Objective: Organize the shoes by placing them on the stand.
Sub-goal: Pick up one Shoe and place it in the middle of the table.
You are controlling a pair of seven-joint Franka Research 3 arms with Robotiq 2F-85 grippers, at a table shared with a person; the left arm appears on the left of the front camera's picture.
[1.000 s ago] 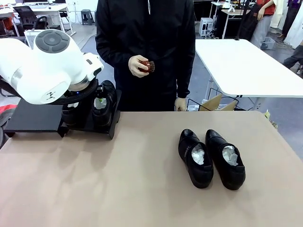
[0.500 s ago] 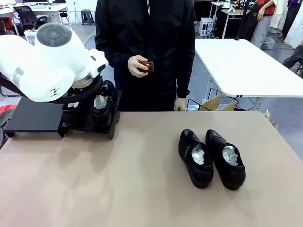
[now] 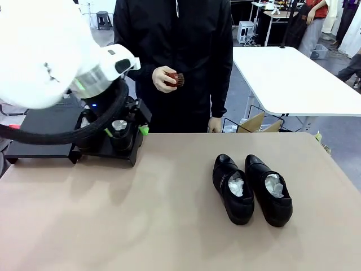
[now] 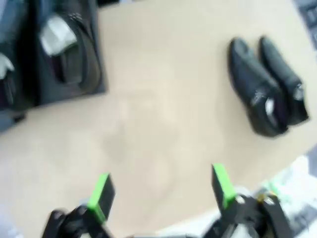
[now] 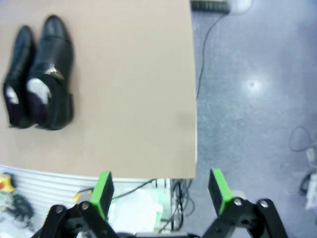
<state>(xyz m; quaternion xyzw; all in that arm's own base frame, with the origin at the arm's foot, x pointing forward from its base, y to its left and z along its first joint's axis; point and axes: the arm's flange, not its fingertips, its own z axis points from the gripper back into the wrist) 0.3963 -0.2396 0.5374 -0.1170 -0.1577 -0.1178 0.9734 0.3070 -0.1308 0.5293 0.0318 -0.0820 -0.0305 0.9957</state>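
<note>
The left gripper, jaws held apart and empty, is pictured over bare tabletop near its edge, with two glossy black, paper-stuffed shoes laid side by side ahead to its right and another pair set on the black stand ahead to its left.

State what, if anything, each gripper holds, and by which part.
Nothing is held. The left gripper and the right gripper both have their jaws open and empty.
</note>
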